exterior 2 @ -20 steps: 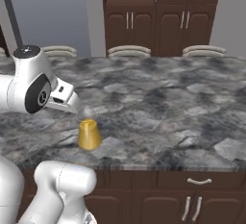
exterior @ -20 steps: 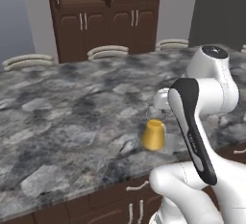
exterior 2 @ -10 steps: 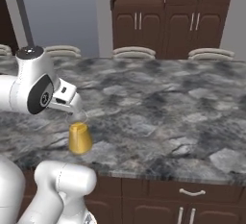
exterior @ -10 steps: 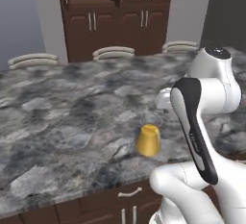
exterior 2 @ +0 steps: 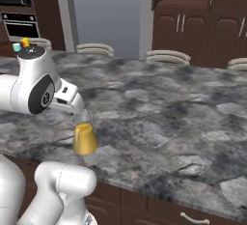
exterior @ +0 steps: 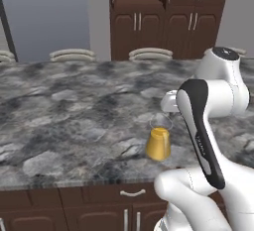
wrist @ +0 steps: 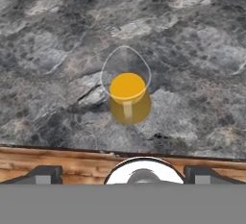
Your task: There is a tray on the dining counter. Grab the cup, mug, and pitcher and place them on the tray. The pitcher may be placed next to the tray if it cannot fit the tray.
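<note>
The long dining counter with a grey-and-black marbled stone top (exterior: 74, 111) runs across the room, with dark brown wooden cabinets (exterior: 168, 17) behind it and pale rounded chair backs (exterior: 72, 54) showing along its far edge.

The plain mustard-gold tapered pitcher (exterior: 158, 144) stands upright on the counter, close to the near edge. It is wider at the base than at the top. A faint, glassy ring or handle rises around its upper rim. From the hand camera, the pitcher is seen from above, its round orange-yellow top lying roughly central in the picture, with that transparent loop arching around it.

The white arm with dark joints rises in front of the counter, and its wrist hangs just above and beside the pitcher. The two-finger gripper (wrist: 123, 174) is above the pitcher and apart from it; nothing sits between the fingers. The dark fingertips (wrist: 44, 174) stand far apart at the lower corners of the hand view, so the jaws are spread wide and hold nothing.

Far along the counter in the right base view, a small teal mug (exterior 2: 17, 47) and a small yellow cup (exterior 2: 25, 42) stand close together, too small to detail further.
</note>
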{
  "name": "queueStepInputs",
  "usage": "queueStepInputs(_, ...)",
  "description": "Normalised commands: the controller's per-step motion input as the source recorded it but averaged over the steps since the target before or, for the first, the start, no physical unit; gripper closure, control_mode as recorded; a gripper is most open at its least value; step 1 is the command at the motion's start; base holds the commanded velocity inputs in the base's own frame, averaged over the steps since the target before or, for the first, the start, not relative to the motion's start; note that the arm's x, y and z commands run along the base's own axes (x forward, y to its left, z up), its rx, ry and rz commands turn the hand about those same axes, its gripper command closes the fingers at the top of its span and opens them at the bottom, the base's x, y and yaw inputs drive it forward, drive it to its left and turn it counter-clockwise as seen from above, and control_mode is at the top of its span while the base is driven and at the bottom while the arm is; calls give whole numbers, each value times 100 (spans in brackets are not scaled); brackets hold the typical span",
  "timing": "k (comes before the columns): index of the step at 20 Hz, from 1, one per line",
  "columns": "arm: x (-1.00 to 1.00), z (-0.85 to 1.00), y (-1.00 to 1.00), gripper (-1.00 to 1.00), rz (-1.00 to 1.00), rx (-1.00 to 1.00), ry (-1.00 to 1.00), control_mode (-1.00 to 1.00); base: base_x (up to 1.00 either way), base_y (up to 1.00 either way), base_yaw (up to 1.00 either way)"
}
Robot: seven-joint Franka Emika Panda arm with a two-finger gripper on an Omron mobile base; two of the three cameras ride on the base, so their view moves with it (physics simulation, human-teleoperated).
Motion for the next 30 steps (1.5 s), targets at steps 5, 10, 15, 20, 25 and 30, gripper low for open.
queueStepInputs(5, 10, -7, -22, -100, 3, 0, 9, -100, 22, -30, 8)
queueStepInputs(10, 9, -45, 1, -100, 0, 0, 22, -100, 0, 0, 0)
queueStepInputs(15, 19, -36, 0, -100, 0, -2, 13, -100, 0, 0, 0)
queueStepInputs(20, 5, -34, 2, -100, 0, -3, 5, -100, 0, 0, 0)
queueStepInputs(25, 1, -41, 3, -100, 0, 0, 1, -100, 0, 0, 0)
queueStepInputs(30, 14, -29, 0, -100, 0, -3, 0, -100, 0, 0, 0)
